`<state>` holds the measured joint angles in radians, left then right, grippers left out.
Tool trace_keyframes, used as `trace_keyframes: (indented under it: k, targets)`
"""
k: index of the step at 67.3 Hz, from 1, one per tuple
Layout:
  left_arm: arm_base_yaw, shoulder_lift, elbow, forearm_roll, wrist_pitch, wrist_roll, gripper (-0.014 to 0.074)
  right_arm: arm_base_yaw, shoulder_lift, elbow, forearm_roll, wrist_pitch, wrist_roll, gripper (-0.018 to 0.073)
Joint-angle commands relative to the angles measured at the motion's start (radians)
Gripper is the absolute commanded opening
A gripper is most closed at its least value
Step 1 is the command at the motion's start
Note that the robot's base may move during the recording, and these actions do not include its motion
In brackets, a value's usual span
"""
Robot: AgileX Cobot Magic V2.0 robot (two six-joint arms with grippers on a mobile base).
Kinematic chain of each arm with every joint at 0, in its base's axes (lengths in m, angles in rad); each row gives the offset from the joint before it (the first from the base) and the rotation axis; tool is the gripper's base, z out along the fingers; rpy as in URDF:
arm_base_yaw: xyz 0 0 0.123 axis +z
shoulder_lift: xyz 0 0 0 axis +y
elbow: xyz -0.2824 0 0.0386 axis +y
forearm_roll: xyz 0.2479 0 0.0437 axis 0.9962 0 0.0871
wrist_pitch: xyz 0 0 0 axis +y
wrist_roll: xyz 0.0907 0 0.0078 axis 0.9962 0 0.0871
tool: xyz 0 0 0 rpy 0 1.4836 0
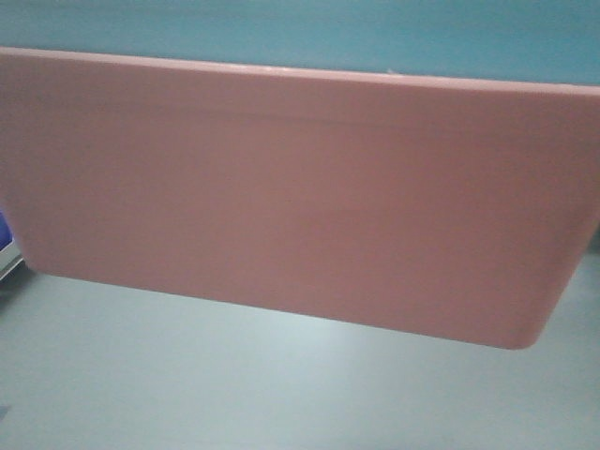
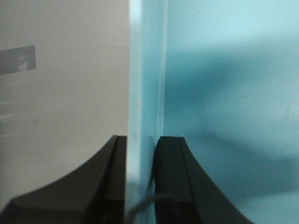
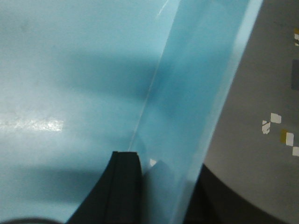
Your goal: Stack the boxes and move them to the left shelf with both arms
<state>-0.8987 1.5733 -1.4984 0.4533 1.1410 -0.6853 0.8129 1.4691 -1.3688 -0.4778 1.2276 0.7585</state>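
The salmon pink box point(image 1: 281, 187) fills the front view, its long side wall tilted and hanging above a pale surface. A band of the light blue box point(image 1: 300, 37) shows over the pink rim, so the two sit stacked. In the left wrist view my left gripper point(image 2: 142, 137) is shut on the blue box's wall point(image 2: 145, 70), one black finger outside it and one inside. My right gripper point(image 3: 163, 163) clamps the opposite blue wall point(image 3: 187, 93); its inner finger point(image 3: 124, 186) is plain, the outer one half hidden behind the rim. The left shelf barely shows at the far left.
A pale grey-white tabletop point(image 1: 187, 384) lies below the lifted boxes. A sliver of dark blue point(image 1: 4, 230) shows at the far left edge. Beyond the blue box, the right wrist view shows grey floor with white and yellow tape marks point(image 3: 276, 126).
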Motion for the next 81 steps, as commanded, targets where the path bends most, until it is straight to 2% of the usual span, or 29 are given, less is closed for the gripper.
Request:
trace_keyframes:
  k: [1,81]
  targets:
    - [-0.038,-0.035,-0.050,-0.084,-0.221,-0.002,-0.0012,0.031,-0.029,-0.052,0.047,-0.206,-0.034,0.0028]
    - [-0.038,-0.035,-0.050,-0.082,-0.221,-0.002,-0.0012,0.031,-0.029,-0.052,0.047,-0.199,-0.034,0.0028]
